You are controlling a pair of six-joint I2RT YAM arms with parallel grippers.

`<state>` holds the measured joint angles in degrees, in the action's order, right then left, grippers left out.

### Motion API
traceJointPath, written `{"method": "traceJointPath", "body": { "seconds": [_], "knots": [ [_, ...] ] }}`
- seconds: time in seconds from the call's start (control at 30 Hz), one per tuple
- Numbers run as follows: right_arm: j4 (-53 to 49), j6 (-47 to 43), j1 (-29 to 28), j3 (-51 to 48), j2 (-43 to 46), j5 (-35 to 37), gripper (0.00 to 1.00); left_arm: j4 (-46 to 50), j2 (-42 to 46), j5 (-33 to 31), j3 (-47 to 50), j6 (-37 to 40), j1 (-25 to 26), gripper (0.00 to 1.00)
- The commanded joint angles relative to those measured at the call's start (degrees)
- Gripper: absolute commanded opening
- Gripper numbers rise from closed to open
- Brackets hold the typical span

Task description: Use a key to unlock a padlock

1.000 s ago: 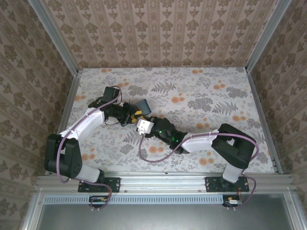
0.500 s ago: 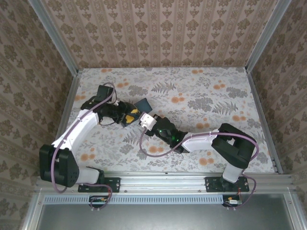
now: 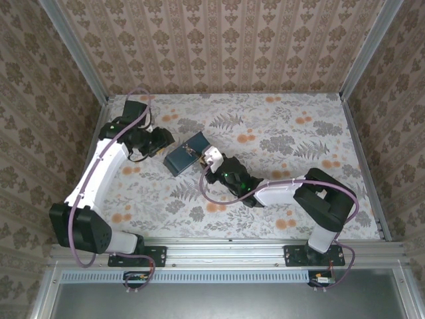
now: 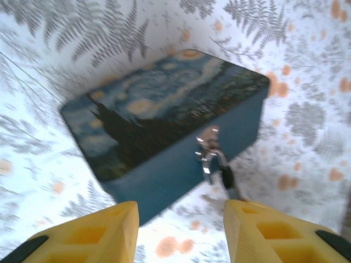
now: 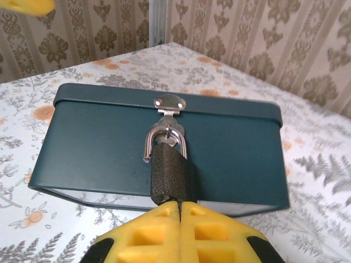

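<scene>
Backed away from the box (image 3: 186, 154), my left gripper (image 4: 181, 218) hangs half-open and empty; my right gripper (image 5: 179, 211) pinches shut under the padlock (image 5: 173, 174), its shackle (image 5: 164, 134) seemingly sprung.

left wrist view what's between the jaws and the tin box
bare flowered table, nothing else, in the left wrist view; the box with its padlock sits beyond

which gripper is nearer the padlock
Right. The right gripper sits shut at the lower end of the padlock; the left gripper hangs open, back from the box.
</scene>
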<state>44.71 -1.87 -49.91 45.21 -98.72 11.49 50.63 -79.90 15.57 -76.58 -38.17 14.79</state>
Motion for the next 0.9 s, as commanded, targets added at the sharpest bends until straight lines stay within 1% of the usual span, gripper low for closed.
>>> {"method": "traceJointPath", "body": {
  "seconds": [0.0, 0.13, 0.33, 0.4, 0.53, 0.63, 0.7, 0.77, 0.87],
  "knots": [
    [-4.49, 12.63, 2.22, 2.82, 2.15, -4.24, 0.04, 0.08, -2.85, -4.03, 1.85, 12.08, -0.52, 0.45],
    [-7.1, 23.24, 4.29, 4.56, 2.76, -7.94, 0.04, -2.98, -5.33, -3.25, 3.35, 15.86, -0.59, 0.46],
    [-7.25, 40.19, 8.35, 6.31, 1.76, -14.49, 0.04, -10.25, -7.35, 1.57, 4.94, 20.03, -0.73, 0.47],
    [-7.45, 42.91, 9.19, 7.5, 1.17, -17.12, 0.04, -11.78, -8.04, 2.62, 5.27, 20.87, -0.73, 0.47],
    [-14.92, 40.95, 9.39, 11.58, 0.24, -19.96, 0.07, -13.91, -9.23, 5.7, 6.52, 21.21, -0.24, 0.47],
    [-16.28, 39.76, 9.72, 12.68, -1.08, -23.31, 0.11, -14.56, -10.09, 6.3, 8.01, 21.56, 0.74, 0.46],
    [-17.71, 39.38, 9.83, 13.18, -1.63, -24.6, 0.15, -14.98, -10.44, 6.31, 9.07, 21.56, 0.78, 0.46],
    [-20.59, 37.96, 10.0, 14.13, -1.84, -25.02, 0.23, -15.48, -10.74, 5.91, 9.88, 21.74, 0.86, 0.45],
    [-24.12, 34.58, 10.81, 15.19, -1.57, -24.81, 0.28, -16.09, -11.31, 5.76, 10.59, 21.98, 0.82, 0.43]
  ]
}}
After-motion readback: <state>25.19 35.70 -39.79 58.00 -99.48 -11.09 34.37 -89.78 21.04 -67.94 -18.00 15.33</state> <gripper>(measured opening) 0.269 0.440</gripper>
